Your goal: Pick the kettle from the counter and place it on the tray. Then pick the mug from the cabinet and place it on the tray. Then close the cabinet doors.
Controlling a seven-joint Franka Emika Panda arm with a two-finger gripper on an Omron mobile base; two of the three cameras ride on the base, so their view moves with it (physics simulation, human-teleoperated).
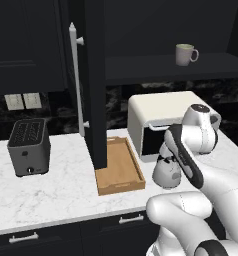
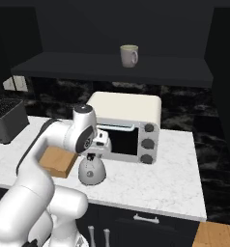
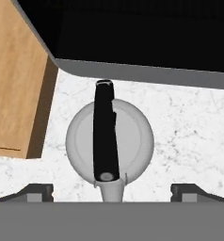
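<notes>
The silver-grey kettle (image 1: 164, 175) (image 2: 91, 172) (image 3: 128, 136) stands on the marble counter (image 1: 56, 195) in front of the toaster oven, just right of the wooden tray (image 1: 120, 170) (image 2: 56, 160) (image 3: 15, 80). My gripper (image 3: 112, 192) hangs straight above the kettle, open, its fingertips (image 3: 38, 191) spread wide to either side of the black handle and touching nothing. The pale mug (image 1: 185, 54) (image 2: 129, 55) sits on the dark shelf of the upper cabinet (image 1: 171, 67). The left cabinet door (image 1: 93, 85) stands open, swung out over the tray's left side.
A white toaster oven (image 1: 166, 115) (image 2: 126, 120) rises close behind the kettle. A grey toaster (image 1: 29, 146) (image 2: 6, 120) stands at the counter's left. The open door's edge and silver handle (image 1: 76, 80) hang over the tray's left side.
</notes>
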